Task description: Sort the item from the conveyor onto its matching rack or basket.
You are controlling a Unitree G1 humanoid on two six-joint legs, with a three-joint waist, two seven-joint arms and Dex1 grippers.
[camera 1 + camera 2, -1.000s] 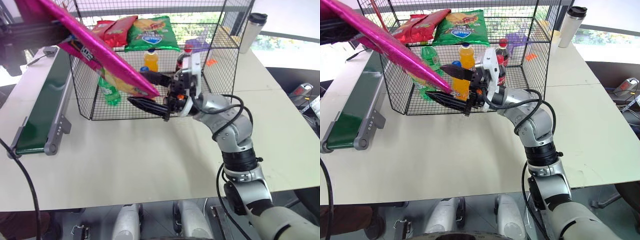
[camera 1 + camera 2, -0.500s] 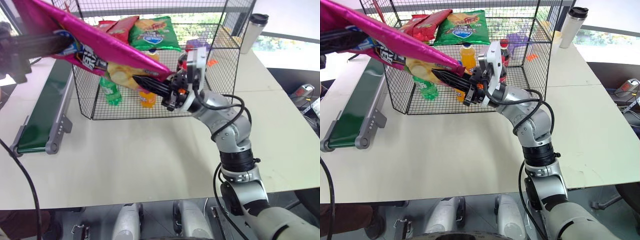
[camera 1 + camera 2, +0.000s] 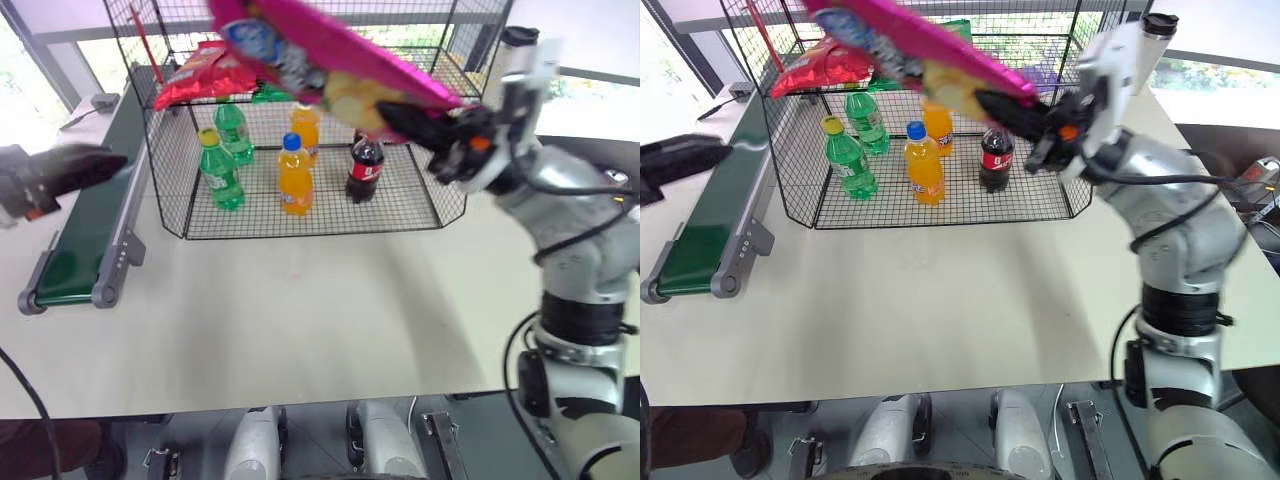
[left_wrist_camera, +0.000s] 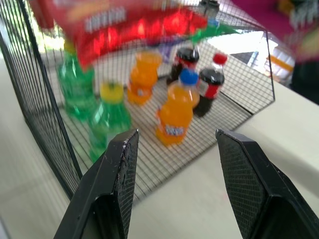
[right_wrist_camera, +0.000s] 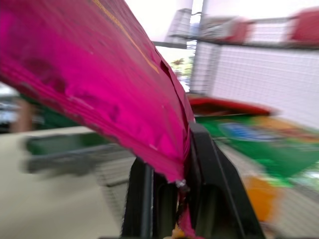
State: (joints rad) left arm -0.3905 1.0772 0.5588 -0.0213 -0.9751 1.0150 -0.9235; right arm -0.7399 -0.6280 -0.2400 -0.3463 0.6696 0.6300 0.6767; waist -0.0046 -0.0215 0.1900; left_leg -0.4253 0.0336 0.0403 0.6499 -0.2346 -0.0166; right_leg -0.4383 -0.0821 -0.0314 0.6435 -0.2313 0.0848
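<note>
1. At the far left, the left end effector (image 3: 60,172) hangs over the conveyor (image 3: 85,225). Its two black fingers (image 4: 117,172) stand wide apart with nothing between them, so it is released. In its wrist view it looks toward the soda bottles (image 4: 174,114) in the walled wire-mesh tray (image 3: 300,215).

2. The dark green belt of the conveyor carries nothing, so the pick-up step seems done.

3. In the middle, the magenta-pink snack bag (image 3: 330,60) is in the air, tilted, above the tray of bottles and in front of the upper wire shelf (image 3: 165,92), where the red chip bags (image 3: 205,75) lie.

4. At the right, the right end effector (image 3: 425,125) is clenched on one end of the snack bag, which hangs between its fingers (image 5: 209,169).

5. I judge that the step in hand is carrying the bag to the shelf. The next move calls for lifting the bag to shelf level, bringing it over a free part beside the chip bags, and only then letting go. Released too early, it may fall among the bottles.
</note>
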